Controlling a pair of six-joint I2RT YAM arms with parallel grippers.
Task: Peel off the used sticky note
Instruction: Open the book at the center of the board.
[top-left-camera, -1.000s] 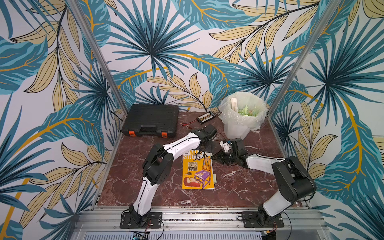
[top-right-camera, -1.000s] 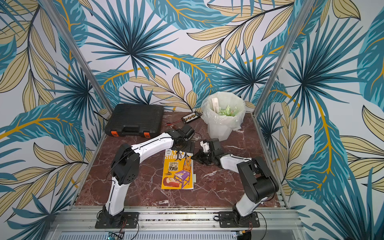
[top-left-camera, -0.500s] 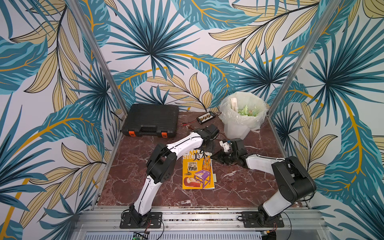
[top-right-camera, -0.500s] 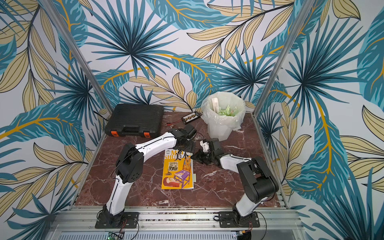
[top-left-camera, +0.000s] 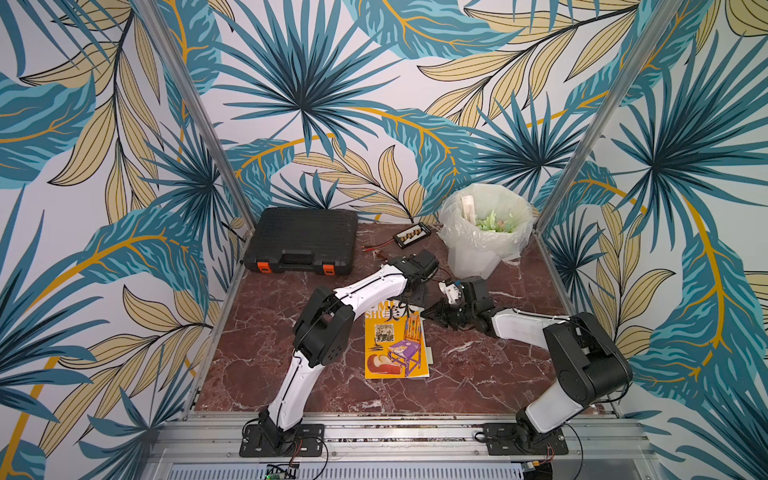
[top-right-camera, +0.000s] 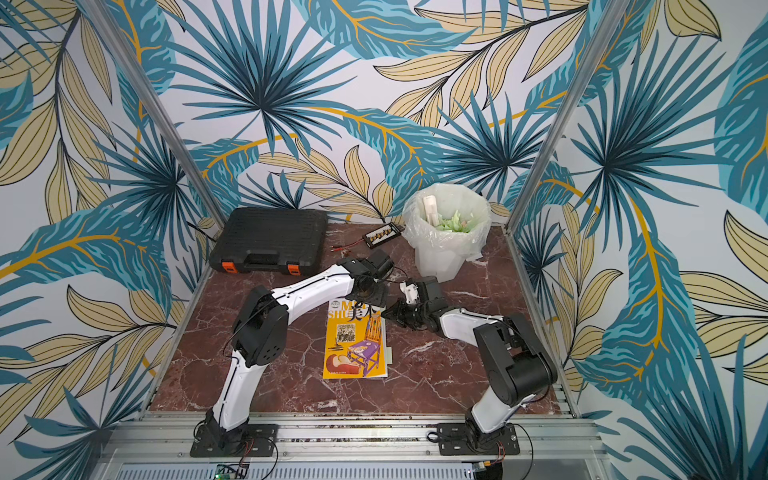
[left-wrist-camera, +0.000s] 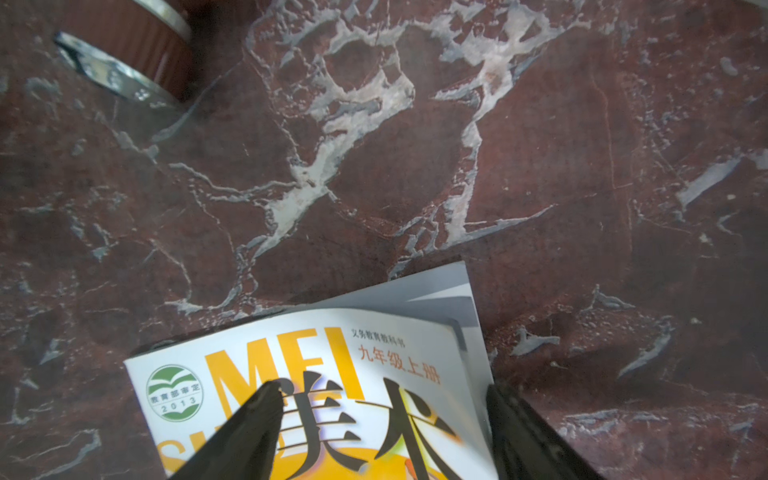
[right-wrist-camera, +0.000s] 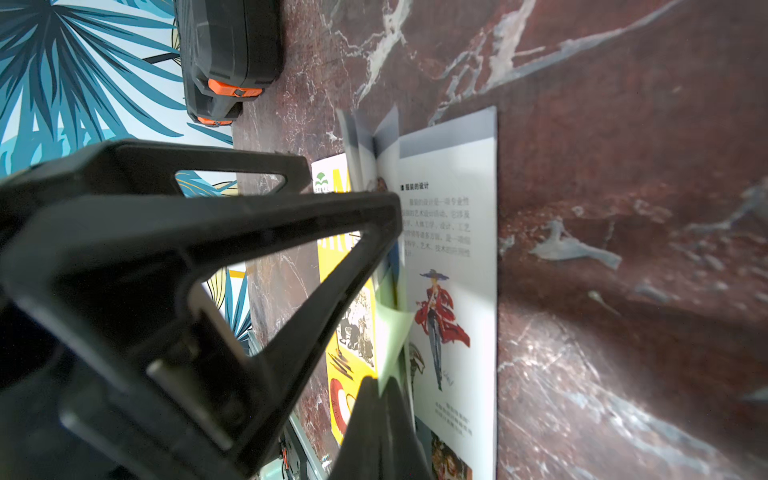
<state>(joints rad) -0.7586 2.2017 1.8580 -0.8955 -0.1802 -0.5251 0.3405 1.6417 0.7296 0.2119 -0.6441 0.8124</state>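
Red-marble bench (top-left-camera: 270, 332), white veins. We log a yellow art textbook (top-left-camera: 395, 349) lying near ctr, cover up, spine toward the L arm's side, free edge toward the R arm.

L gripper (left-wrist-camera: 384, 392): we see it over the title end of the cover, fingers (left-wrist-camera: 257, 424) spread well apart. One is over the big black title chars, the other at the cover's free edge. Whether they touch the cover, we can't tell.

R gripper (right-wrist-camera: 372, 384): sits low at the free edge, on the R side, just beside the L gripper. Closed tight; its tip is on one corner of the sticky note (right-wrist-camera: 392, 332), which looks pinched there.

Sticky note: pale green, standing up off the pg edge, btwn the lifted cover + a few fanned pgs and an exposed inner pg. It sits just beside a drawn figure in a red coat on that pg. In both top views it's too small for us to pick out.

Also on bench: black tool case (top-left-camera: 305, 241) w/ orange latches, back L corner. White bin (top-left-camera: 473, 257) w/ clear liner, back R, pale green scraps inside. Small black board (top-left-camera: 411, 235) w/ red wires btwn the two, near the back wall. All apart from the textbook.
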